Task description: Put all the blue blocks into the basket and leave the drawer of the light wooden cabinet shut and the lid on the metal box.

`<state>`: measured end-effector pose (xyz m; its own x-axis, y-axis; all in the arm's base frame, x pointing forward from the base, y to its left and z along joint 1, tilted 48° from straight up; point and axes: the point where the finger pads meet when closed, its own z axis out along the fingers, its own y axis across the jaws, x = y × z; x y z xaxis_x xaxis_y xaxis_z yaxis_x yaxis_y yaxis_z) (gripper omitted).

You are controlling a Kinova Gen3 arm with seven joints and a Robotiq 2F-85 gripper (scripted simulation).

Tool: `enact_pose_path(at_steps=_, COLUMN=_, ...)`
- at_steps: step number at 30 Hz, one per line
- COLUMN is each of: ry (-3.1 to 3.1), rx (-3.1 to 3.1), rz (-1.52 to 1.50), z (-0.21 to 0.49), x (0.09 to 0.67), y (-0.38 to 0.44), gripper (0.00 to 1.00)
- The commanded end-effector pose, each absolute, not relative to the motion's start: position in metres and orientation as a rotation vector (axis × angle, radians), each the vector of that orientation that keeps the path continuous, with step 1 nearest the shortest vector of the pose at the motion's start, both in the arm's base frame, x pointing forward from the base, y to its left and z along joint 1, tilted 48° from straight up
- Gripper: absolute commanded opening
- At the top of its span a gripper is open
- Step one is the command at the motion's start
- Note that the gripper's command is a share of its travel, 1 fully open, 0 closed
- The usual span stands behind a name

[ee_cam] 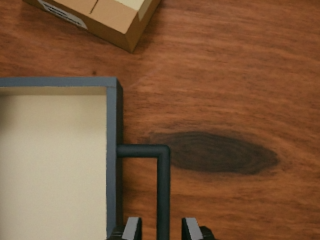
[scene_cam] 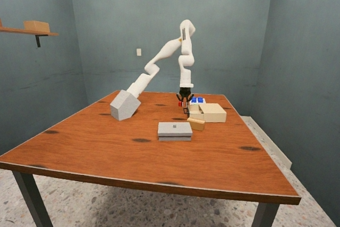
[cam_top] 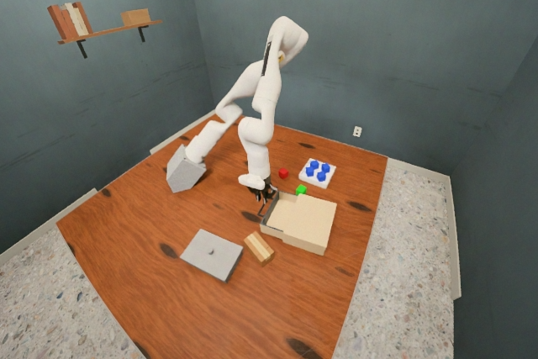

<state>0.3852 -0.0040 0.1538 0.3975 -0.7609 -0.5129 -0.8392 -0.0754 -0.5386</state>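
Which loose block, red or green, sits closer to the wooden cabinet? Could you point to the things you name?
The green block (cam_top: 301, 190): it sits right beside the cabinet (cam_top: 310, 221), while the red one (cam_top: 283, 172) lies farther off.
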Motion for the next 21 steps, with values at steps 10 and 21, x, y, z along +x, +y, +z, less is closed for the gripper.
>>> enact_pose_path(at_steps=10, ry=1.375, rx=-1.847, rz=0.126, z=0.1427, x=0.3912, y=0.0079, gripper=0.30)
enact_pose_path(at_steps=21, ry=1.375, rx=-1.847, rz=0.125, z=0.1424, x=0.3915, y=0.0081, gripper=0.30)
